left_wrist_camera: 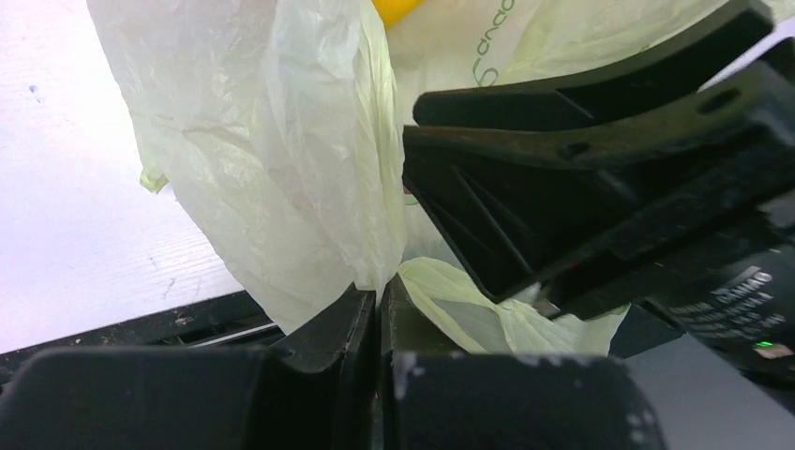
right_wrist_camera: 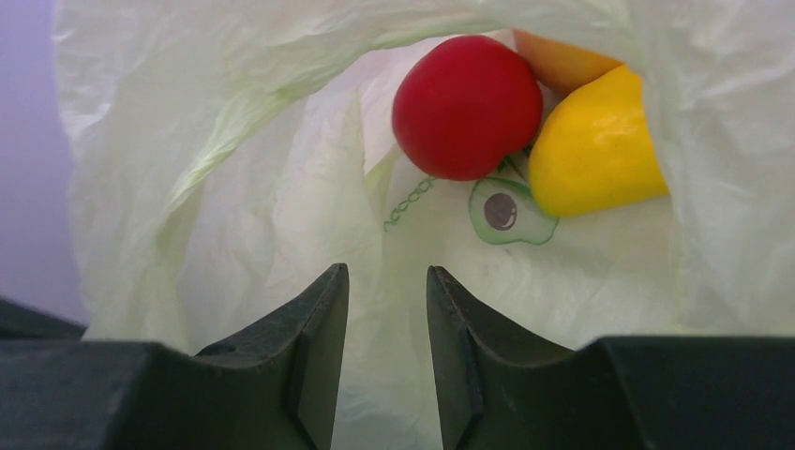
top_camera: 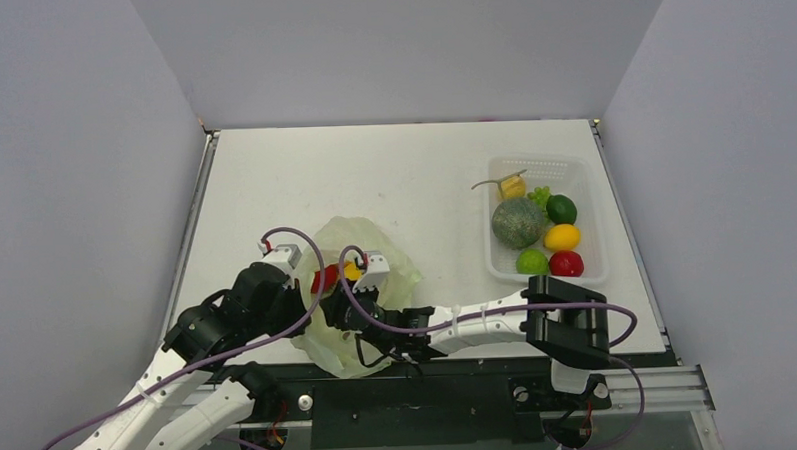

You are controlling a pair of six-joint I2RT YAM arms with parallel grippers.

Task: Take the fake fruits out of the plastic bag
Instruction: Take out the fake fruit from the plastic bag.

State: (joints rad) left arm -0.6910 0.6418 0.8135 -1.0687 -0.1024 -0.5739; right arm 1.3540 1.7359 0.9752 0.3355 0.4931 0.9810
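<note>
The pale green plastic bag point(top_camera: 370, 248) lies near the table's front edge, between my two arms. My left gripper point(left_wrist_camera: 380, 291) is shut on a fold of the bag point(left_wrist_camera: 281, 159) at its rim; in the top view it point(top_camera: 310, 300) is at the bag's left side. My right gripper point(right_wrist_camera: 387, 272) is open and empty inside the bag's mouth point(right_wrist_camera: 234, 187). A red fruit point(right_wrist_camera: 466, 108), a yellow fruit point(right_wrist_camera: 595, 145) and an orange one point(right_wrist_camera: 562, 61) lie deeper in the bag, beyond its fingertips. The red point(top_camera: 325, 279) and yellow point(top_camera: 352, 272) fruits also show from above.
A white mesh basket point(top_camera: 537, 161) stands at the right. It holds a mottled melon point(top_camera: 519, 223), a stemmed pear point(top_camera: 511, 187), and green point(top_camera: 561, 208), yellow point(top_camera: 562, 237), green point(top_camera: 532, 261) and red point(top_camera: 566, 264) fruits. The right gripper's black body point(left_wrist_camera: 600, 197) is close beside the left one.
</note>
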